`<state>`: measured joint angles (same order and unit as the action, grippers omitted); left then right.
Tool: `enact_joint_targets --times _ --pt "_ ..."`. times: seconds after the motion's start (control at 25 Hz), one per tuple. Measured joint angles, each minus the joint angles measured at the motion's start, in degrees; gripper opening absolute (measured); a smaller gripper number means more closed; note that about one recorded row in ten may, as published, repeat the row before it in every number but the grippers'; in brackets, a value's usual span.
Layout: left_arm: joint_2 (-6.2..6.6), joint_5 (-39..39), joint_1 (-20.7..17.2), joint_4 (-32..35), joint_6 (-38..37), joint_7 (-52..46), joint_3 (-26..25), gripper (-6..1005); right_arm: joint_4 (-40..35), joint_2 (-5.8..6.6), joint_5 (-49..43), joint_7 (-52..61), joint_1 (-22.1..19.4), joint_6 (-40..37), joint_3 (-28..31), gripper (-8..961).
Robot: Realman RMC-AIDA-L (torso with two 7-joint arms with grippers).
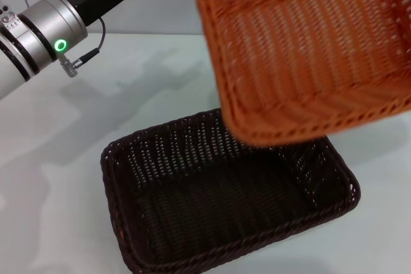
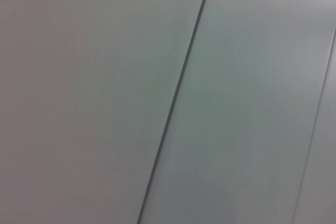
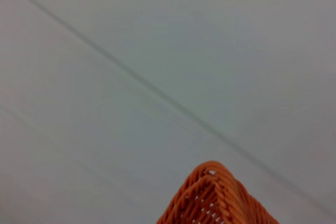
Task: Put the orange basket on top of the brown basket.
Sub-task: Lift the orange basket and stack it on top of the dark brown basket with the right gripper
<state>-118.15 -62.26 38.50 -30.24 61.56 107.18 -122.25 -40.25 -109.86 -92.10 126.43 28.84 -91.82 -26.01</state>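
No writing legible. Orange basket (image 1: 308,49) hung tilted above brown basket (image 1: 225,203), at its 1 o'clock, on white table (image 1: 58,178). Left arm (image 1: 45,30) raised at 10 o'clock; jaws of left gripper unseen, cannot tell; right closed on orange basket.

This reads as a robot test room or lab rather than a home. A plain, pale desk (image 1: 64,178) fills the head view, with the brown basket on it. At 10 o'clock a robot arm (image 1: 45,30) reaches in — white and metal segments, a lit green ring, a small cable plugged at the joint. Both wrist views show flat grey-white panels (image 2: 94,98) divided by thin dark seams, like wall or partition boards. The only goods are two woven props — the orange basket (image 1: 302,43) and the brown basket (image 1: 225,203).
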Motion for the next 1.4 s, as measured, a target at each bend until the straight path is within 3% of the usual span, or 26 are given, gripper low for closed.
enact_joint_targets --times 0.04,0.2,0.24,0.36,0.4,0.6,0.8,1.16,1.32,1.4 --pt "0.00 0.21 0.11 -0.01 -0.28 0.02 0.00 859 0.00 0.00 0.00 0.00 0.00 0.00 0.00 258" --pt "0.03 0.57 0.63 -0.04 -0.92 0.16 0.00 859 -0.18 -2.99 -0.02 -0.64 -0.58 -3.48 -0.68 264" --pt "0.03 0.57 0.81 0.00 -0.96 0.18 0.00 859 -0.18 -2.99 -0.02 -0.64 -0.58 -3.48 -0.68 265" --pt "0.03 0.57 1.23 0.27 -1.11 0.21 0.00 859 0.31 -4.61 -0.25 -1.83 -0.62 -4.37 -2.25 269" --pt "-0.01 0.57 1.35 0.33 -1.16 0.24 0.00 859 1.39 -5.72 -0.29 -2.93 -0.63 -4.47 -4.18 271" --pt "-0.10 0.57 1.52 0.43 -1.27 0.29 0.05 859 6.18 -7.06 -0.37 -6.70 -0.49 -3.52 -8.90 278" --pt "-0.07 0.56 1.58 0.44 -1.29 0.22 0.37 859 9.03 -7.05 -2.99 -7.62 -0.07 -0.19 -13.68 284" --pt "0.04 0.56 1.13 0.45 -1.24 0.20 0.21 859 9.07 -7.02 -9.49 -6.73 1.07 3.51 -14.98 297" --pt "0.04 0.56 0.73 0.38 -0.92 0.22 0.04 859 8.79 -6.41 -9.59 -5.93 1.51 3.63 -14.89 359" --pt "0.03 0.56 0.36 0.13 -0.83 0.21 0.00 859 8.42 -5.15 -9.34 -5.43 1.36 3.81 -14.06 400"
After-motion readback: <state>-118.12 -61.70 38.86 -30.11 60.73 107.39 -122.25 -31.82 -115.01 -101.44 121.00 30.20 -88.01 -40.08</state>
